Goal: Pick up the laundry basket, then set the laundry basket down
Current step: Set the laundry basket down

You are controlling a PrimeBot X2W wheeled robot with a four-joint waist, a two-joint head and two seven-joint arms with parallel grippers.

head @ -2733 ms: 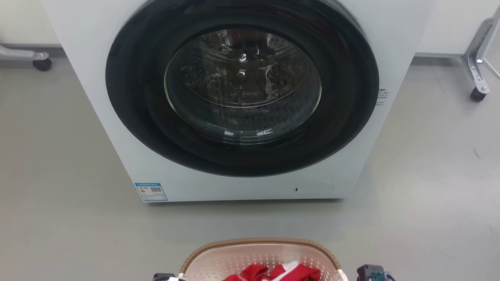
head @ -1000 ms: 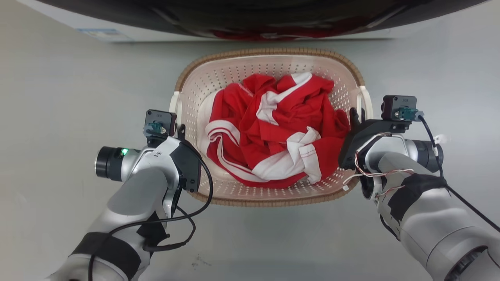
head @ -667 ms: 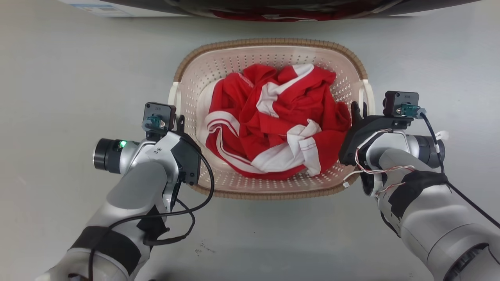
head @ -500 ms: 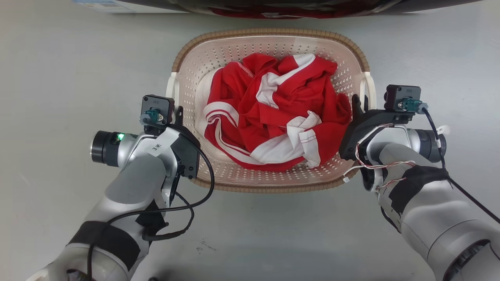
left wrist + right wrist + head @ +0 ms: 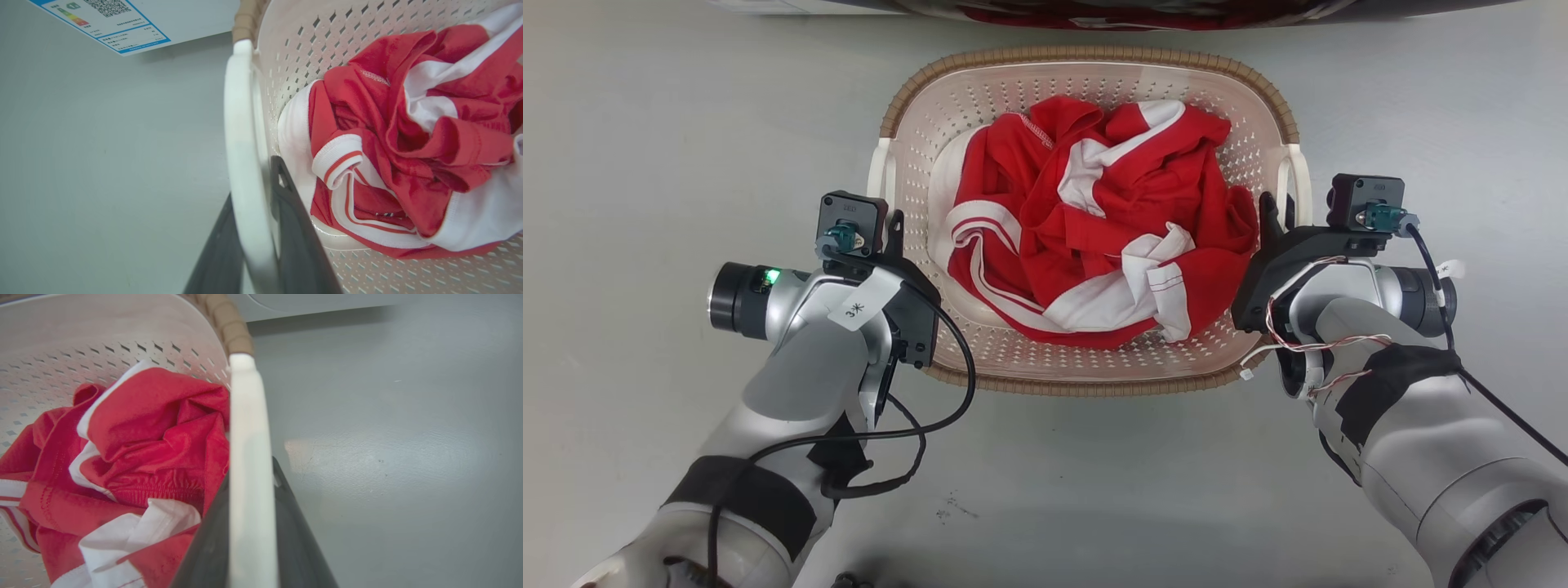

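The laundry basket, full of red-and-white clothes, is between both arms over the grey floor — left gripper jaws clenched on its left handle, right gripper jaws on its right handle.

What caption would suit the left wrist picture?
Fingers of the left gripper clasp the laundry basket by its white handle, red-and-white clothes inside.
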